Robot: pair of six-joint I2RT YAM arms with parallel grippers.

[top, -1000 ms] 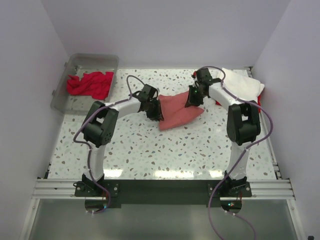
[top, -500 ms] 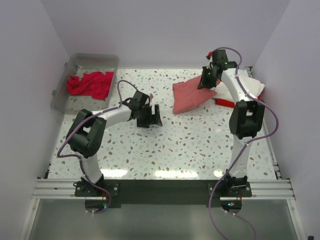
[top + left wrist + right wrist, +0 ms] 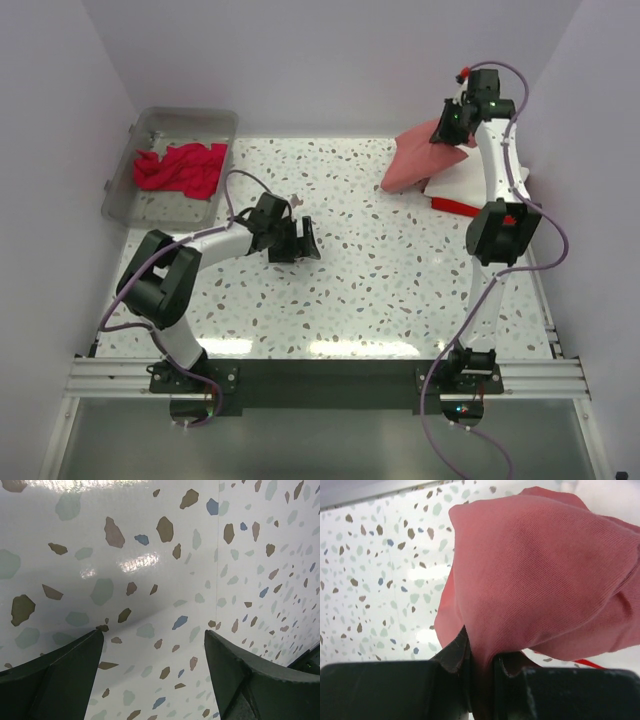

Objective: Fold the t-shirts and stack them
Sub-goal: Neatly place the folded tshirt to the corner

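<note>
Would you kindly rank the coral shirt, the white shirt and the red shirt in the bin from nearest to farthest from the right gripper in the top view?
1. The coral shirt, held in the right gripper at the far right.
2. The white shirt, lying at the right edge, close by.
3. The red shirt, in the bin at the far left.

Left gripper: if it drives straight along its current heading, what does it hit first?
Probably the terrazzo tabletop. The left gripper, jaws open, looks down on it with nothing between; how far off is unclear.
</note>
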